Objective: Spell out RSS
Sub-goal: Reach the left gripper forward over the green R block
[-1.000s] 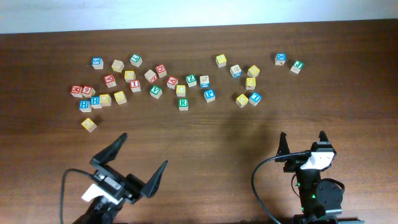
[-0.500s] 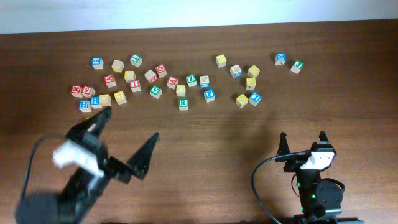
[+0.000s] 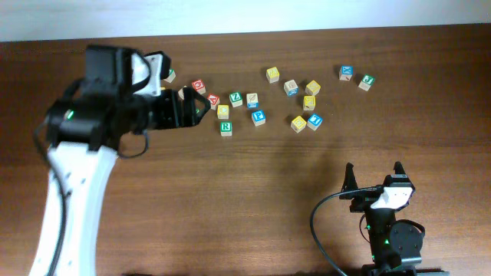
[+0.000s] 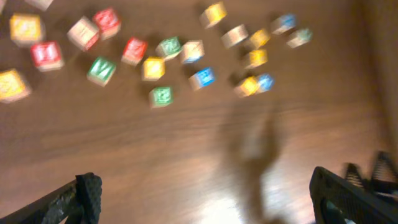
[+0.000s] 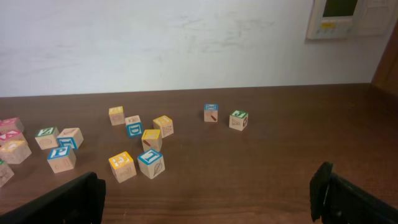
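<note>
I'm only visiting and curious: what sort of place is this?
Probably a robotics lab: robot arms at a wooden table, alphabet blocks scattered on it, a control panel on a plain white wall.

Cubes lie in a loose band across the far half of the table [image 3: 253, 199]. The R cube [image 3: 225, 127] sits at the near edge of the central cluster [image 3: 235, 99], just in front of another cube. The right cluster [image 3: 309, 102] lies apart from it, and a pair [image 3: 347, 73] sits beyond that, far right. The left arm [image 3: 92, 115] overhangs the band's left end — cubes beneath are hidden. The right gripper [image 3: 373, 172] is near-right, well apart from all cubes.
</note>
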Available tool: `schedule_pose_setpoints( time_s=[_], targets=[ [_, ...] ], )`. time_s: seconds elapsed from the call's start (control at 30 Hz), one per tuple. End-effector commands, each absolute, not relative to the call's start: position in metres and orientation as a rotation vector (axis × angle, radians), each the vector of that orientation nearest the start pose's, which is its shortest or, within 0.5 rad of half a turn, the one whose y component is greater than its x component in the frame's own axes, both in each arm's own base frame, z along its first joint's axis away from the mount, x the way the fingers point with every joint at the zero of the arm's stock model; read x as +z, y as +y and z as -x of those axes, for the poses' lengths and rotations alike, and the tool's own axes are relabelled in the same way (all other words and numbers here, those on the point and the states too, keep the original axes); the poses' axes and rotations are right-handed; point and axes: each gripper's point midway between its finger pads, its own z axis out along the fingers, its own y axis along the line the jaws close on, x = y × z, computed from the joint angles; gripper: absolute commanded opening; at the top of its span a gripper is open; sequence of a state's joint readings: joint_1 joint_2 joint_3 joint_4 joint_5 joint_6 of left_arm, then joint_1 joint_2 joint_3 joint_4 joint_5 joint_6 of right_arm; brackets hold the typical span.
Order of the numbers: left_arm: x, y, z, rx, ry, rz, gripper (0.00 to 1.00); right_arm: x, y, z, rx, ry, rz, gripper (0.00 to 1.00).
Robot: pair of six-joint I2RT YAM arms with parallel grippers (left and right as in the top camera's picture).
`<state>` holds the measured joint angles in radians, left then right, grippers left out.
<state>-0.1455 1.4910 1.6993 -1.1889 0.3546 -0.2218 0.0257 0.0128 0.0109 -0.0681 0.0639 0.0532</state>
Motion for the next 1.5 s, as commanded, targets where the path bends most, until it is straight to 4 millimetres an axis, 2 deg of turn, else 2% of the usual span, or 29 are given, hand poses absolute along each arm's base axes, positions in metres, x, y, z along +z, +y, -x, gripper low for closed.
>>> schedule_pose_setpoints(
  time_s=[0.0,0.13,0.2,0.3,0.37,0.43,0.6,0.63,0.67,0.8,0.87,0.93,1.0,1.1,1.17,1.23,1.27,1.33,1.47],
  targets=[
    [0.25,-0.117,-0.361,-0.432,2.7,-0.018,0.99,0.156,-0.008,-0.246,-0.002,1.646,-0.091,0.98],
    [0.206,-0.159,-0.361,-0.552,2.842,-0.116,0.99,0.156,-0.008,-0.246,-0.002,1.646,-0.091,0.99],
    [0.181,-0.173,-0.361,-0.539,2.91,-0.158,0.99,0.156,-0.008,-0.246,-0.002,1.646,-0.091,0.98],
    [0.141,-0.169,-0.375,-0.324,2.968,-0.136,0.99,0.156,-0.008,-0.246,-0.002,1.646,-0.091,0.98],
    [0.115,-0.157,-0.385,-0.187,3.002,0.096,0.99,0.156,-0.008,-0.246,-0.002,1.646,-0.091,0.98],
    [0.094,-0.16,-0.394,-0.181,3.016,0.171,0.99,0.156,-0.008,-0.246,-0.002,1.646,-0.091,0.98],
    [0.055,-0.167,-0.409,-0.165,3.031,0.166,0.99,0.156,-0.008,-0.246,-0.002,1.646,-0.091,0.98],
    [0.048,-0.165,-0.414,-0.141,3.024,0.168,0.91,0.156,-0.008,-0.246,-0.002,1.646,-0.091,0.98],
    [0.043,-0.166,-0.417,-0.138,3.017,0.168,0.87,0.156,-0.008,-0.246,-0.002,1.646,-0.091,0.98],
    [0.029,-0.171,-0.428,-0.136,2.992,0.157,0.86,0.156,-0.008,-0.246,-0.002,1.646,-0.091,0.98],
    [0.022,-0.169,-0.429,-0.051,2.981,0.139,0.85,0.156,-0.008,-0.246,-0.002,1.646,-0.091,0.98],
    [0.022,-0.17,-0.43,-0.006,2.964,0.119,0.84,0.156,-0.008,-0.246,-0.002,1.646,-0.091,0.98],
    [0.023,-0.174,-0.432,0.041,2.934,0.094,0.77,0.156,-0.008,-0.246,-0.002,1.646,-0.091,0.98],
    [0.022,-0.185,-0.431,0.043,2.915,0.057,0.77,0.156,-0.008,-0.246,-0.002,1.646,-0.091,0.98],
    [0.02,-0.182,-0.431,0.084,2.908,0.053,0.72,0.156,-0.008,-0.246,-0.002,1.646,-0.091,0.98],
    [0.016,-0.181,-0.43,0.089,2.915,0.053,0.72,0.156,-0.008,-0.246,-0.002,1.646,-0.091,0.98],
    [0.014,-0.181,-0.43,0.09,2.917,0.052,0.7,0.156,-0.008,-0.246,-0.002,1.646,-0.091,0.98],
    [0.011,-0.182,-0.431,0.09,2.919,0.053,0.57,0.156,-0.008,-0.246,-0.002,1.646,-0.091,0.98],
    [-0.005,-0.181,-0.429,0.108,2.943,0.05,0.58,0.156,-0.008,-0.246,-0.002,1.646,-0.091,0.98]
  ],
)
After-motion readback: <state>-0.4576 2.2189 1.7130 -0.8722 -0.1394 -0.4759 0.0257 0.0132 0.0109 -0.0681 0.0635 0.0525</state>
